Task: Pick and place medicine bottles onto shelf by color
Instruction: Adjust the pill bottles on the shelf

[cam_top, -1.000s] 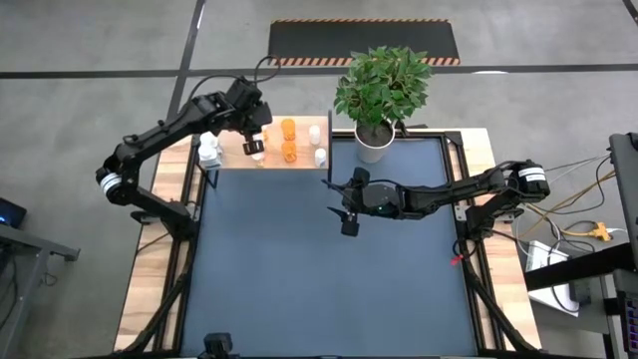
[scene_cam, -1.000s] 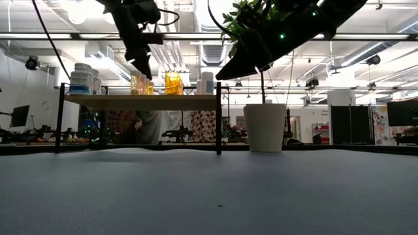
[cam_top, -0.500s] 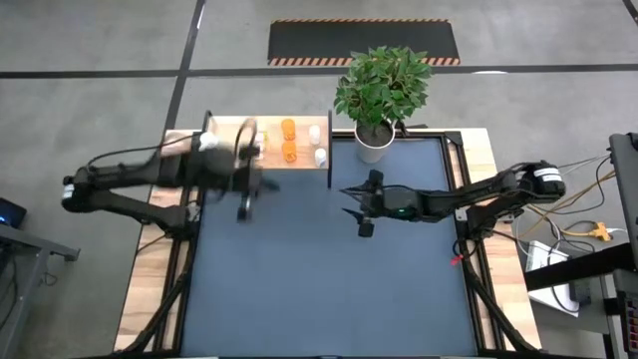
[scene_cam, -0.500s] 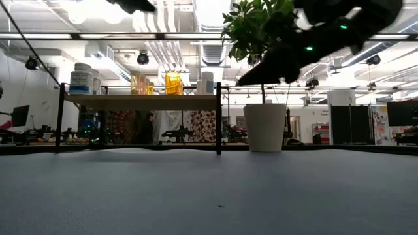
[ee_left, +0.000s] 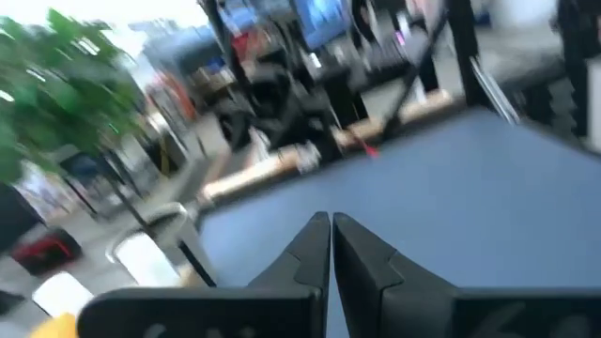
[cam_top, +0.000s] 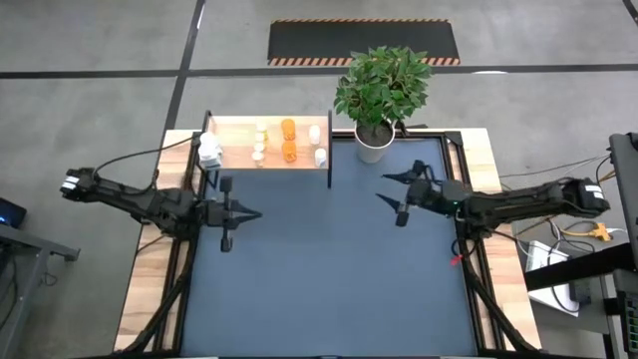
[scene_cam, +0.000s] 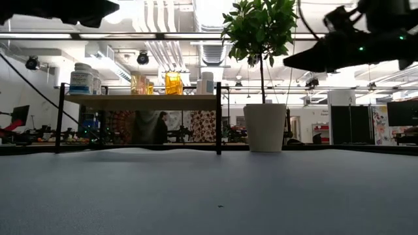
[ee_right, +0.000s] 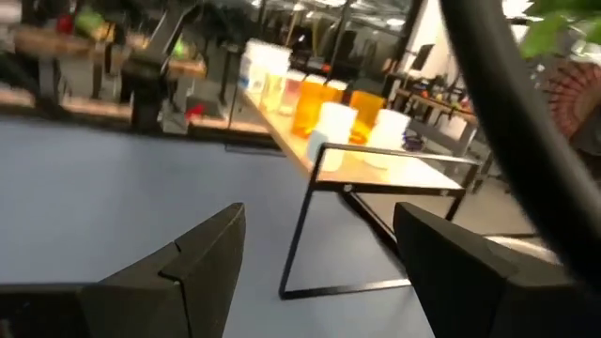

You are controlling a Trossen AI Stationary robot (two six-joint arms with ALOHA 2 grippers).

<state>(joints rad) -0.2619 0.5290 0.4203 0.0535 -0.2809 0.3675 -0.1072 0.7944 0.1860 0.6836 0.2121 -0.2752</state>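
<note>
The shelf [cam_top: 267,146] is a light wood board on black legs at the table's far left; in the low view the shelf [scene_cam: 140,101] stands on its thin legs. On it stand white bottles [cam_top: 207,150], [cam_top: 317,145] and orange bottles [cam_top: 289,140], with the orange ones [scene_cam: 173,83] near the middle. My left gripper [cam_top: 254,212] hovers over the table's left side, nearer than the shelf, shut and empty [ee_left: 331,223]. My right gripper [cam_top: 384,186] hovers over the right half, open and empty [ee_right: 319,221], facing the shelf [ee_right: 376,164].
A green plant in a white pot [cam_top: 375,145] stands at the far edge just right of the shelf, also seen as the pot [scene_cam: 264,127] in the low view. The dark blue tabletop [cam_top: 319,289] spreads toward the near edge. A person [scene_cam: 160,127] stands far behind the shelf.
My left arm has drawn back from the shelf, swinging toward the table's near edge. My right gripper has pulled back toward the right edge. The bottles on the shelf stand as before.
</note>
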